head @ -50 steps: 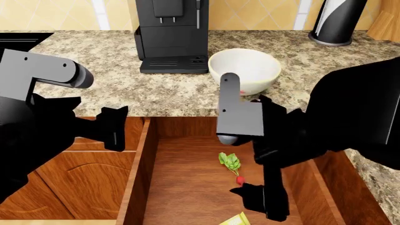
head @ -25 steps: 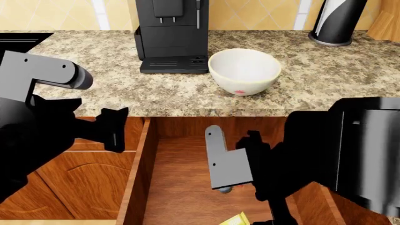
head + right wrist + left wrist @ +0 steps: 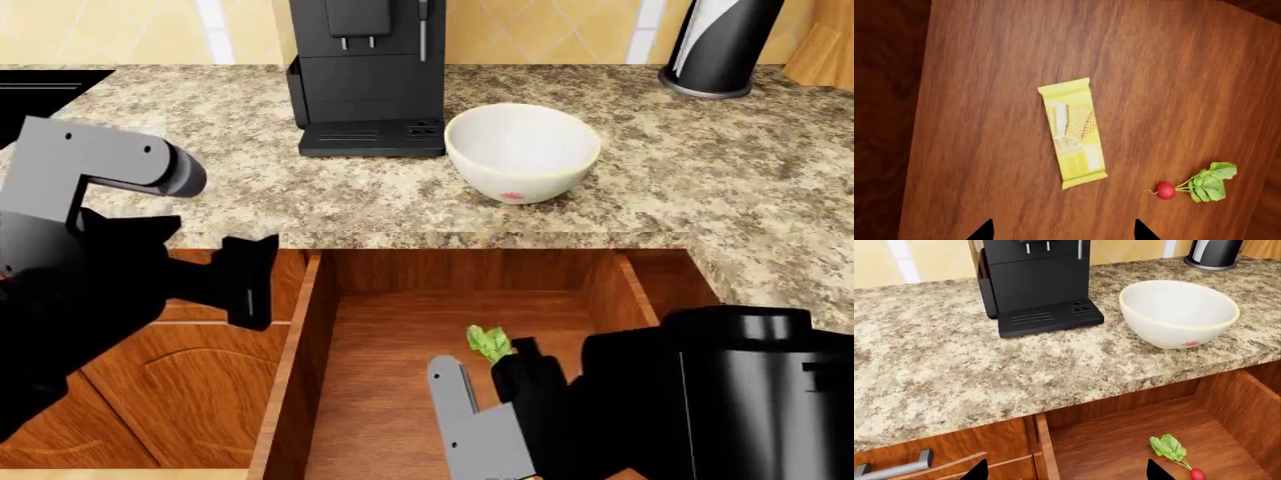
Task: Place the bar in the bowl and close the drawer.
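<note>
Yellow bar (image 3: 1073, 133) flat on drawer (image 3: 987, 75) floor | R fingers (image 3: 1063, 231) apart, above it, not touching

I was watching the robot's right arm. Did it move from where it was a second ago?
Yes. In the head view the right arm has dropped away from the bowl, down into the drawer, nearer the camera.

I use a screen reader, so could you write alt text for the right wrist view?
A yellow wrapped bar lies flat on the reddish-brown wooden floor of the drawer, seen from above. A small red radish with green leaves lies apart from it, and two dark fingertips show at the picture's edge.
</note>
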Tool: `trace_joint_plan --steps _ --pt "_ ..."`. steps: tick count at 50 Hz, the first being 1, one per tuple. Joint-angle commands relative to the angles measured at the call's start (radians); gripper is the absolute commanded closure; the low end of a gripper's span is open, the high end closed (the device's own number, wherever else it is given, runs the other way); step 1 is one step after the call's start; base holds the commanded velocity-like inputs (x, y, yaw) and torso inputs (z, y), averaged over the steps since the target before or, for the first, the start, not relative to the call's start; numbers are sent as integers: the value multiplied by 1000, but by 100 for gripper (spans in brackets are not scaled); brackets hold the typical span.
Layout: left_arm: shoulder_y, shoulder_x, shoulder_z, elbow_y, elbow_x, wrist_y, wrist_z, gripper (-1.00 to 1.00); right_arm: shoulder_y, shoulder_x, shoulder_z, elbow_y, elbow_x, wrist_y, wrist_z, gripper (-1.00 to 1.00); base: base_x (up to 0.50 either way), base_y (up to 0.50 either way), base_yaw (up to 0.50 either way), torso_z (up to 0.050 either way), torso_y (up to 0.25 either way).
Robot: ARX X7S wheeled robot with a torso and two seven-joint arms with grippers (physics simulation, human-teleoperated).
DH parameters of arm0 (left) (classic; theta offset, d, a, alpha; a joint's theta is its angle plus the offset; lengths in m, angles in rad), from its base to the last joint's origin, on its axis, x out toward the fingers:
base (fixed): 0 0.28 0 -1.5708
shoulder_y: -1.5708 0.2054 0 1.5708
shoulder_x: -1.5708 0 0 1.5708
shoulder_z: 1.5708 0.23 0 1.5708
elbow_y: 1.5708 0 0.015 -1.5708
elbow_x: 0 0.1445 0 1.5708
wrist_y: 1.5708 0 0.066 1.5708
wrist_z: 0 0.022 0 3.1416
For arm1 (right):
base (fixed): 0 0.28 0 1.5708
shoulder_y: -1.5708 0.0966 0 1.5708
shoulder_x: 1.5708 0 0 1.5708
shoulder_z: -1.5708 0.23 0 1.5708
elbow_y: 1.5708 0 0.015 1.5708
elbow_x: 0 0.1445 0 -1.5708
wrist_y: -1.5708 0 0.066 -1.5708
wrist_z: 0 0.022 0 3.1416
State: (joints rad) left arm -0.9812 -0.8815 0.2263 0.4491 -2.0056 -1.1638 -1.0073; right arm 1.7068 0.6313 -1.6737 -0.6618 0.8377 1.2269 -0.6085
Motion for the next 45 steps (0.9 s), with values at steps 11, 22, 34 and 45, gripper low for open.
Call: trace_joint_plan --steps 11,22,34,45 --pt "25 -3 -1 3 24 7 25 -100 -50 -4 -76 34 -112 -32 78 -100 0 0 0 0 0" --pt "29 -3 2 1 36 9 36 -100 -86 -21 -89 78 -187 -68 152 -100 0 0 0 0 0" --pt "63 1 -6 -13 86 10 82 -100 -160 -50 -70 142 -255 -172 229 -100 0 0 0 0 0" --pt "83 1 -9 -21 112 14 108 -100 -184 -75 -70 148 -267 -213 234 -100 0 0 0 0 0"
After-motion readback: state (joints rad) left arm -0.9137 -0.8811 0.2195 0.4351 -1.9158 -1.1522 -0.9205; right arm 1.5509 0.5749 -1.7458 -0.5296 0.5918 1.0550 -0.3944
